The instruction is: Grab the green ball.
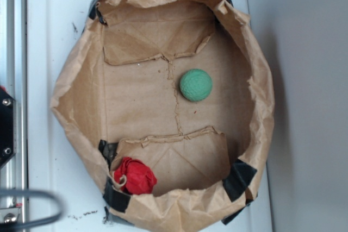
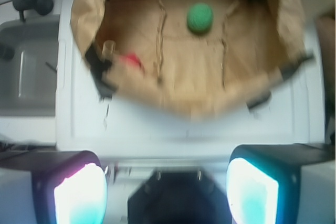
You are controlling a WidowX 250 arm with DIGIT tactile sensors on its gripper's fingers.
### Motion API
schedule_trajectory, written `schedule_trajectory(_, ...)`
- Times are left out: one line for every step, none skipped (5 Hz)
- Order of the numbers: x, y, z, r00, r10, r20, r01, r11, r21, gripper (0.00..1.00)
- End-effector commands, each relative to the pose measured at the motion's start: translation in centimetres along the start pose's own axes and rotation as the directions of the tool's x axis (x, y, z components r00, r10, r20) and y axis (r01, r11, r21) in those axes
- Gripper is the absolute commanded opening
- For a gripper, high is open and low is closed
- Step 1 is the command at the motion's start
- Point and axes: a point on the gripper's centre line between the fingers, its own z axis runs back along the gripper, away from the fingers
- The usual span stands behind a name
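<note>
The green ball [image 1: 196,85] is a small mint-green textured sphere lying on the floor of a cut-down brown paper bag [image 1: 76,80], right of the bag's middle. In the wrist view the green ball [image 2: 200,17] shows far ahead inside the bag [image 2: 283,19]. My gripper [image 2: 166,182] stands open well short of the bag, over the metal rail at the white surface's edge, with nothing between its two glowing pads [image 2: 80,195]. The gripper itself does not show in the exterior view.
A red wrinkly lump [image 1: 135,176] with a tan string lies in the bag's near left corner; the same red lump [image 2: 131,59] shows in the wrist view. The bag rests on a white tray-like surface [image 1: 49,25]. Black tape [image 1: 238,179] holds the bag's corners. A metal rail [image 1: 11,36] runs along the left.
</note>
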Motion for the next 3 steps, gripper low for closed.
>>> schedule_trajectory(8.6, 2.7, -0.2, 0.986, -0.076, 0.145, 0.075, 0.997, 0.013, 1.0)
schedule_trajectory(8.5, 2.5, -2.3, 0.952, -0.202, 0.231, 0.201, 0.979, 0.029, 1.0)
schedule_trajectory(8.2, 3.4, -4.6, 0.924, -0.282, 0.257, 0.284, 0.958, 0.03, 1.0)
